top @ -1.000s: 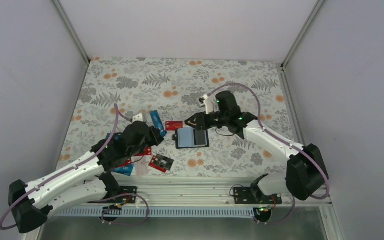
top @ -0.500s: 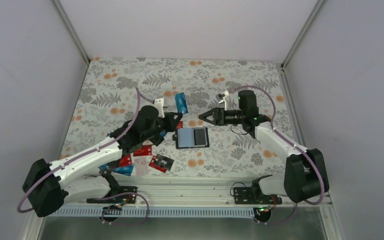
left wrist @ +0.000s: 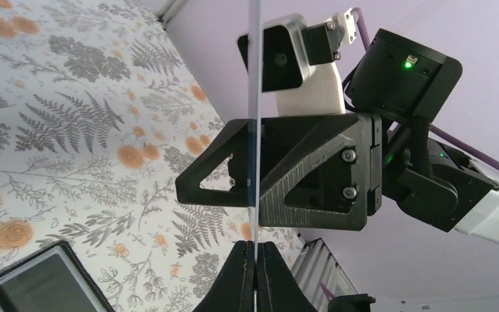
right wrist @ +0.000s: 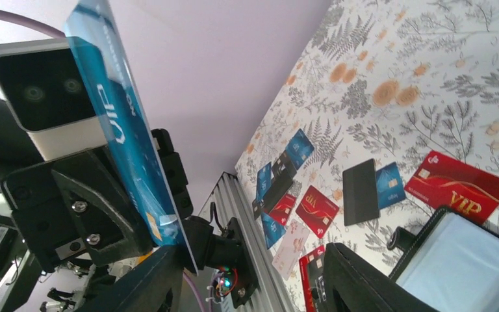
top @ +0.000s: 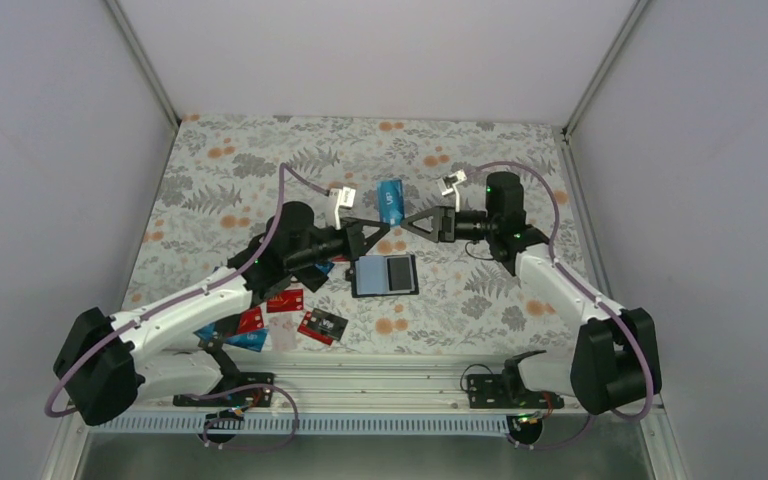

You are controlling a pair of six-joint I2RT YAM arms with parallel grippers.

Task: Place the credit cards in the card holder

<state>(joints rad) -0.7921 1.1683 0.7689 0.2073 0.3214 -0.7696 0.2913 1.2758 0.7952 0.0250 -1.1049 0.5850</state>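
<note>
- Cards of thin red, blue and black plastic (top: 322, 325) lie scattered flat on the floral-print worktop (top: 260, 160), nearest the arm bases on the left arm's side. None of them is in a tool.
- Just beyond them, toward the middle, the black folding card holder (top: 385, 275) lies open on the worktop with its grey-blue inside facing up.
- Above the holder's far edge, the left tool (top: 375, 232) is clamped together on the lower end of a blue rectangular plastic card with light print (top: 392, 201). The card is held clear of the worktop, and its long axis rises roughly upright out of the fingers.
- Facing it from the right, the right tool (top: 415, 222) has its jaws apart, tips about level with the card's lower half.
- In the right wrist view the card's lower end appears to sit inside that gap, close by one finger. Whether it touches I cannot tell.
- This looks like a mid-air hand-over. The card stands between the two tools, at a slant to the right tool, so closing should catch its broad faces.
- From that meeting point the holder lies straight toward the near edge, about equally near to either arm.
</note>
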